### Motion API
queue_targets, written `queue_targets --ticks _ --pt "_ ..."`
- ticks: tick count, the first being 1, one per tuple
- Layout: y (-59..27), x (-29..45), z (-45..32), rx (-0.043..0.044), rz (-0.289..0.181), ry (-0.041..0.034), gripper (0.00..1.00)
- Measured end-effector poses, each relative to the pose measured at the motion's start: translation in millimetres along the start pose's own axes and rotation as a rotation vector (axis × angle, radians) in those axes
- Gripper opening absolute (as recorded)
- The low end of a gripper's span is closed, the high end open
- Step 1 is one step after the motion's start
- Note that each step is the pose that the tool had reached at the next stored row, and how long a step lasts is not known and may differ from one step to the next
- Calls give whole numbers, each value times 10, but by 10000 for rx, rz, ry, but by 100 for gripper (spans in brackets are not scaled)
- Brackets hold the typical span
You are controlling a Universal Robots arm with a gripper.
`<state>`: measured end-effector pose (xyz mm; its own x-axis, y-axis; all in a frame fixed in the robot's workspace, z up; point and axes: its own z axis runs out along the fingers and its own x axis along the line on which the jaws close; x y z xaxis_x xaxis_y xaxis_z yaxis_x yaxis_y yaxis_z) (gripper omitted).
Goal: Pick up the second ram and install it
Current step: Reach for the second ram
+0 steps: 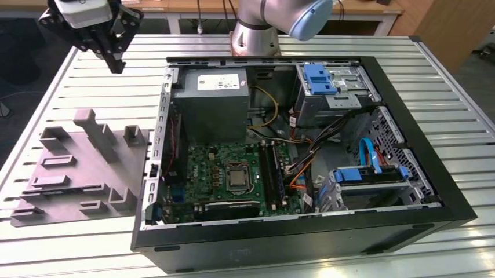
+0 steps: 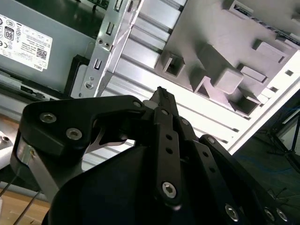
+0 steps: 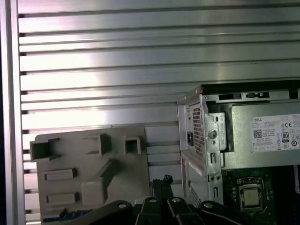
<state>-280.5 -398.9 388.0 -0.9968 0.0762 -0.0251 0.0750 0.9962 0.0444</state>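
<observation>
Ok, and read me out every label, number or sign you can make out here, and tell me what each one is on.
On the power supply, the white label: lines of print, marks and code squares, too small to quote reliably.
On the motherboard: any lettering is too small to read.
On the grey holder tray: no text.
On the slatted table: no text.

The table (image 1: 433,75) is silver, ribbed in long parallel slats. The holder tray (image 1: 101,168) is plain matte grey. The computer case (image 1: 309,240) is black. Inside it the motherboard (image 1: 208,168) is green, the power supply (image 1: 208,116) grey with a white label, the drive latch (image 1: 319,78) bright blue, and a cable (image 1: 296,184) orange. The gripper (image 1: 117,68) is black, and the arm (image 1: 259,23) is silver with a pale blue cap.
</observation>
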Motion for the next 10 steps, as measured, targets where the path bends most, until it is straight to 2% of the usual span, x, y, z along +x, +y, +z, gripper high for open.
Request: queue_targets --ticks 10 --pt "-21 269 11 0 0 0 11"
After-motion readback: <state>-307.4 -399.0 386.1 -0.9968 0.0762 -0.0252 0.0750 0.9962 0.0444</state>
